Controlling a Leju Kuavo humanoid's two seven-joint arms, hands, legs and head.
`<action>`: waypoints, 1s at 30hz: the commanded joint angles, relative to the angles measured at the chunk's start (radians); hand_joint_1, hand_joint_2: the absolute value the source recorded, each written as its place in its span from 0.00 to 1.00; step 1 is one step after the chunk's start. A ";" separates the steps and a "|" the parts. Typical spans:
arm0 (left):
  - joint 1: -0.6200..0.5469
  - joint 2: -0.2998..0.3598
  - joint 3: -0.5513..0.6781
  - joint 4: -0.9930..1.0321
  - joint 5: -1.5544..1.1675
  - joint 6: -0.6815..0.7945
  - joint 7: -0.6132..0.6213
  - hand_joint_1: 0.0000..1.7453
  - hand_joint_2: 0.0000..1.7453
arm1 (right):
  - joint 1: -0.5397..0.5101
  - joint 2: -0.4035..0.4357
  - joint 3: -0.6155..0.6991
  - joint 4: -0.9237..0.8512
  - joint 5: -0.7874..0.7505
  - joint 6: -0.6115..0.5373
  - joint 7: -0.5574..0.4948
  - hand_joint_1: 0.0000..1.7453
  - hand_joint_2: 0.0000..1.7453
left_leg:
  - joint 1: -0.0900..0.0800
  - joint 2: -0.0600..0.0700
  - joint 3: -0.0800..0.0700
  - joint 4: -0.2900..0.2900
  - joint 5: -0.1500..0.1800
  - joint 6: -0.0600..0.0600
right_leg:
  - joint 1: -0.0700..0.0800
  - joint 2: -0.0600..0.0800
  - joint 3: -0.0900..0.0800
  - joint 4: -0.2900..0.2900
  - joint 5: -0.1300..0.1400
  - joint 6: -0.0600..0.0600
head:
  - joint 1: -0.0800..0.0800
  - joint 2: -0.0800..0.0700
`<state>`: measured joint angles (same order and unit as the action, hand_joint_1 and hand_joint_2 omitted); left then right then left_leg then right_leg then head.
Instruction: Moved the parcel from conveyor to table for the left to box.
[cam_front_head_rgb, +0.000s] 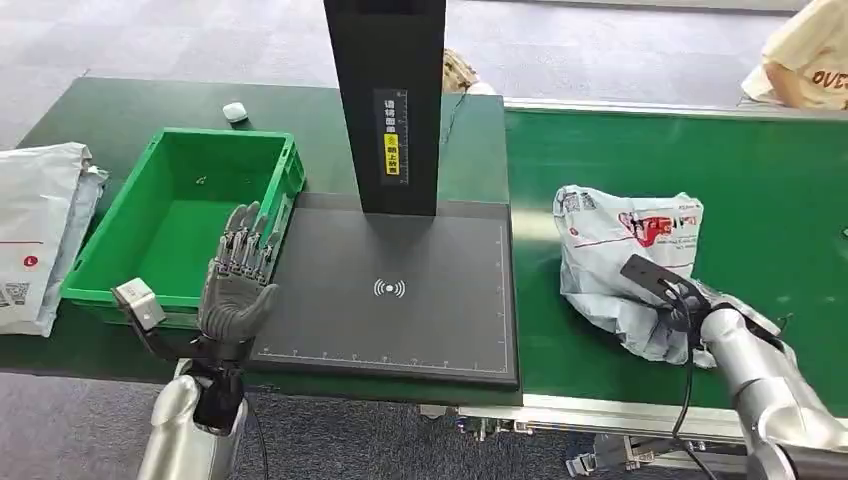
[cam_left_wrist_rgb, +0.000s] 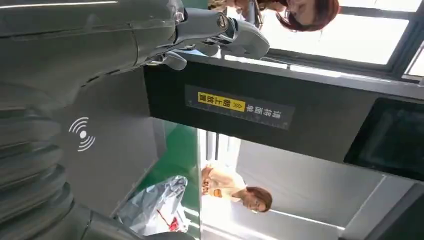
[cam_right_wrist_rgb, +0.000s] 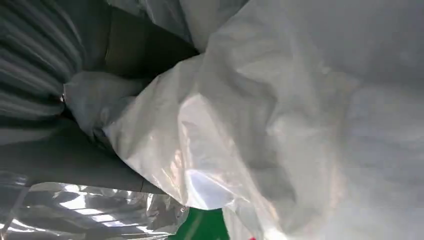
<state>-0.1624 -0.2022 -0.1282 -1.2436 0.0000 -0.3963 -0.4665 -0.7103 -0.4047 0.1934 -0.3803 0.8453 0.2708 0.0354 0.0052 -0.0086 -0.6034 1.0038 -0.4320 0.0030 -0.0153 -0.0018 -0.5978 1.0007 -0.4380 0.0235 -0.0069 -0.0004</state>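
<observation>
The parcel (cam_front_head_rgb: 620, 250), a crumpled white-grey plastic mailer with red print, lies on the green conveyor belt (cam_front_head_rgb: 770, 180) at the right. My right hand (cam_right_wrist_rgb: 65, 155) is pressed into its near side and grips a fold of the plastic; in the head view the bag hides the fingers and only my wrist shows. The parcel (cam_right_wrist_rgb: 300, 125) fills the space in front of that hand. My left hand (cam_front_head_rgb: 238, 285) is raised with its fingers spread and holds nothing, at the left edge of the black scanning pad (cam_front_head_rgb: 400, 290). The parcel (cam_left_wrist_rgb: 155, 205) also shows beyond the pad.
A green crate (cam_front_head_rgb: 180, 215) stands on the dark green table (cam_front_head_rgb: 120, 110) just left of my left hand. A black post (cam_front_head_rgb: 385, 100) rises behind the pad. Another white mailer (cam_front_head_rgb: 35, 230) lies at the far left. A person (cam_front_head_rgb: 805, 55) stands beyond the belt.
</observation>
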 joint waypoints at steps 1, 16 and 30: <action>0.017 0.025 0.007 -0.038 0.004 0.007 0.015 0.00 1.00 | -0.037 0.079 -0.028 0.014 -0.066 -0.046 -0.041 1.00 1.00 | 0.000 0.005 0.003 -0.001 -0.001 -0.001 | 0.000 0.005 0.001 -0.001 0.000 -0.001 | 0.000 0.000; 0.069 0.025 0.006 -0.108 -0.003 0.025 0.024 0.00 1.00 | -0.026 0.129 -0.234 -0.072 -0.306 -0.171 -0.143 1.00 1.00 | 0.000 0.006 0.003 -0.001 -0.001 -0.001 | 0.000 0.005 0.001 -0.001 0.000 -0.001 | 0.000 0.000; 0.000 0.036 -0.065 0.019 0.027 0.074 -0.038 0.00 1.00 | 0.139 0.182 -0.476 -0.627 -0.880 -0.486 -0.650 1.00 1.00 | -0.001 -0.001 0.001 -0.002 0.000 -0.001 | -0.001 -0.001 0.001 -0.001 -0.001 -0.001 | 0.000 0.000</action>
<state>-0.0943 -0.2022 -0.1411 -1.3386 0.0145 -0.3293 -0.4798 -0.6672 -0.2926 -0.1647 -0.6734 0.0796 -0.1322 -0.5274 0.0051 -0.0096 -0.6043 1.0038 -0.4320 0.0031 -0.0158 -0.0030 -0.5986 1.0008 -0.4383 0.0236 -0.0065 -0.0004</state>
